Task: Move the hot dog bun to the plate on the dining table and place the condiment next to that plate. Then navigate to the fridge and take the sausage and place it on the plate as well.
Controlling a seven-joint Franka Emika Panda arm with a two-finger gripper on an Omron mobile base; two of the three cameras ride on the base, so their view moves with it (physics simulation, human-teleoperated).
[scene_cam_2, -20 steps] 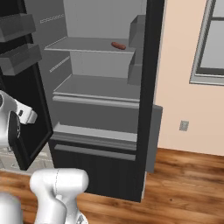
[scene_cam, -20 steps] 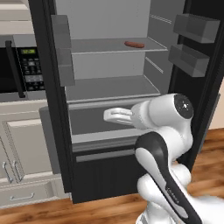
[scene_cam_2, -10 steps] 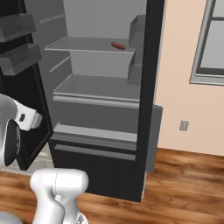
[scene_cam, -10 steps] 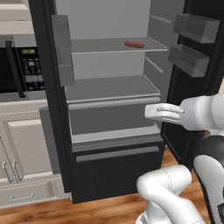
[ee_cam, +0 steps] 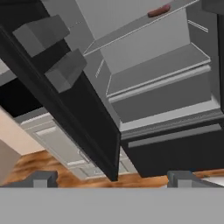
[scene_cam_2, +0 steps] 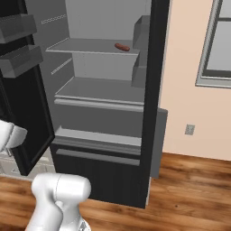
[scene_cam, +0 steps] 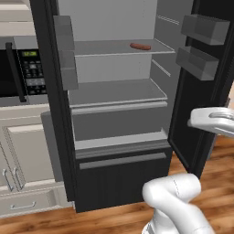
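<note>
With the tall black fridge [scene_cam: 114, 109] standing open before the base, the step in hand appears to be the last one: fetching the small thin reddish-brown sausage [scene_cam: 140, 46]. From the left base camera, the sausage lies on the upper pale grey shelf [scene_cam: 119, 48] of the fridge, toward its right end, untouched; the white arm's wrist sits low, to the right of the fridge's open door. From the right base camera, the sausage [scene_cam_2: 122, 47] rests on that same shelf, near the fridge's inner side wall, well above the closed black lower drawer [scene_cam_2: 97, 167]. From the hand camera, the two-finger gripper [ee_cam: 113, 178] has its dark fingertips [ee_cam: 43, 177] spread wide with nothing between them, well below the sausage [ee_cam: 159, 11]. In my judgement the next move calls for raising the hand to the upper shelf and aligning the fingers across the sausage.
</note>
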